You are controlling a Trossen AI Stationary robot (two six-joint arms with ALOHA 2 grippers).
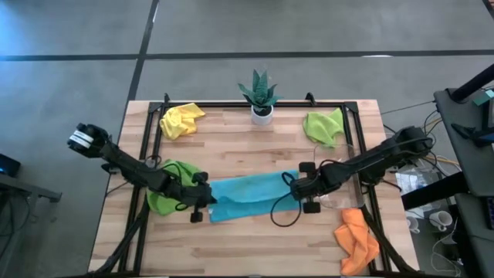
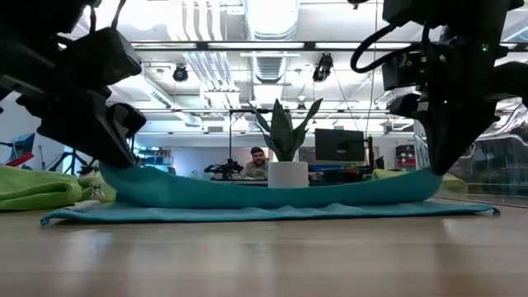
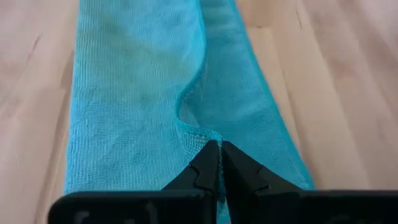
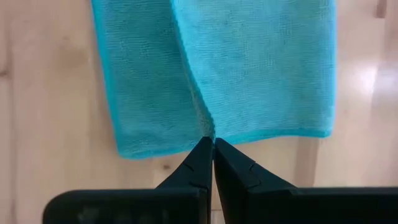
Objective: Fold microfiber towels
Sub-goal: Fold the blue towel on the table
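Blue towel [image 1: 247, 194]: high view, mid-table, partly lifted between both arms, long side across table.
Left gripper [image 1: 202, 207]: high view, at blue towel's left end, pinching its edge; partly over lime green towel [image 1: 171, 188].
Right gripper [image 1: 303, 191]: high view, at blue towel's right end, pinching edge there.
Other towels: high view, yellow towel [image 1: 181, 120] crumpled at far left corner, second green towel [image 1: 324, 127] crumpled far right, orange towel [image 1: 357, 239] bunched at near right corner. None folded.
Plant [image 1: 261, 94]: high view, far edge, centre, apart from all towels.
Low view, blue towel [image 2: 272, 191]: one edge lifted at both ends, sagging in middle; lower layer flat on table [image 2: 264, 256].
Low view, background: person seated far behind plant pot, not involved.
Left wrist view, gripper [image 3: 219, 163]: fingers pressed together on a hem of blue towel [image 3: 130, 93]; upper layer curls over lower one.
Right wrist view, gripper [image 4: 210, 158]: fingers pressed together, nipping raised fold of blue towel [image 4: 249, 68] at its end edge.
Progress: early. First fold of blue towel underway, likely carrying lifted edge across to opposite edge.
Done: blue towel laid out, edge gripped at both ends.
Left: finish this fold, any second fold, then four more towels untouched.
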